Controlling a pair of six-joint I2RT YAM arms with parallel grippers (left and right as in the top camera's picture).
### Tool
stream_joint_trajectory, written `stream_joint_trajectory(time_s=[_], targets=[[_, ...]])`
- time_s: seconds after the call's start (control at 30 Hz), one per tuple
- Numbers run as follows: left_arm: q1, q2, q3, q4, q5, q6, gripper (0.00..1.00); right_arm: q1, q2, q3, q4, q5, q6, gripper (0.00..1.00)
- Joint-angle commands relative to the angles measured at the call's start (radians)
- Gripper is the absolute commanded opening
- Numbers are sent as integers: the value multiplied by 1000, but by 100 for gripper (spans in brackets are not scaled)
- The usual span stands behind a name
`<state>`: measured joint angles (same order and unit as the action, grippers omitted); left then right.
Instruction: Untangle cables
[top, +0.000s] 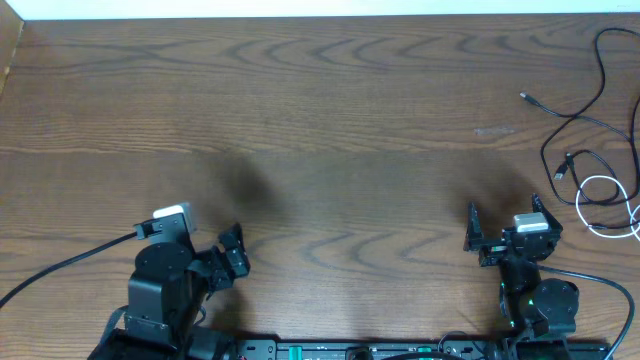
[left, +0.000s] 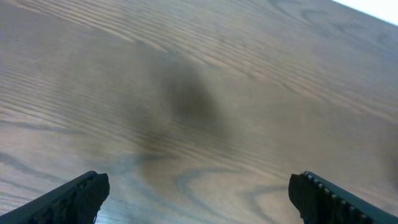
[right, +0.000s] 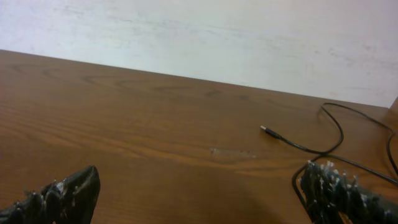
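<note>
The cables lie in a loose tangle at the table's far right. A thin black cable (top: 556, 112) ends in a small plug (top: 526, 97). A second black loop (top: 548, 150) runs below it, and a white cable (top: 580, 200) curls nearest the right arm. My right gripper (top: 506, 215) stands open just left of the tangle and touches none of it. In the right wrist view the black cable (right: 278, 136) lies ahead and to the right of the open right gripper (right: 202, 177). My left gripper (top: 232, 252) is open at the front left, over bare wood (left: 199, 186).
The wooden table (top: 320, 120) spreads wide between the arms and back to a pale wall (right: 199, 37). A thicker black arm cable (top: 60, 268) trails off the left arm to the left edge. Another arm cable (top: 600, 280) loops off the right arm's base.
</note>
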<state>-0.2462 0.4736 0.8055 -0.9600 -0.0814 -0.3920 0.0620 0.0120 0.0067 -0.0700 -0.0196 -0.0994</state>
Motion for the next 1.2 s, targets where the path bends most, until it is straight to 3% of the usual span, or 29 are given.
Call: stream_joint_trajectory(time_s=[0.0,0.2,0.47,0.8,0.93,1.17], targets=[[84,-56,-66,11,-23,3,98,-2,-7,-1,-5,-9,-13,99],[193,-272,-279,154,-5,42,98,-2,-7,-1,-5,-9,-13,99],[232,-469,-584,620,19,196,98,-3,-7,-1,-5,-9,-13,99],[232,-472,-770,1105,57,384,98,-2,-7,-1,-5,-9,-13,99],[233,-472,-803,1137,142,491,98,-2,-7,-1,-5,-9,-13,99],[241,-472,-802,893,175,525,98,-2,-7,-1,-5,-9,-13,99]])
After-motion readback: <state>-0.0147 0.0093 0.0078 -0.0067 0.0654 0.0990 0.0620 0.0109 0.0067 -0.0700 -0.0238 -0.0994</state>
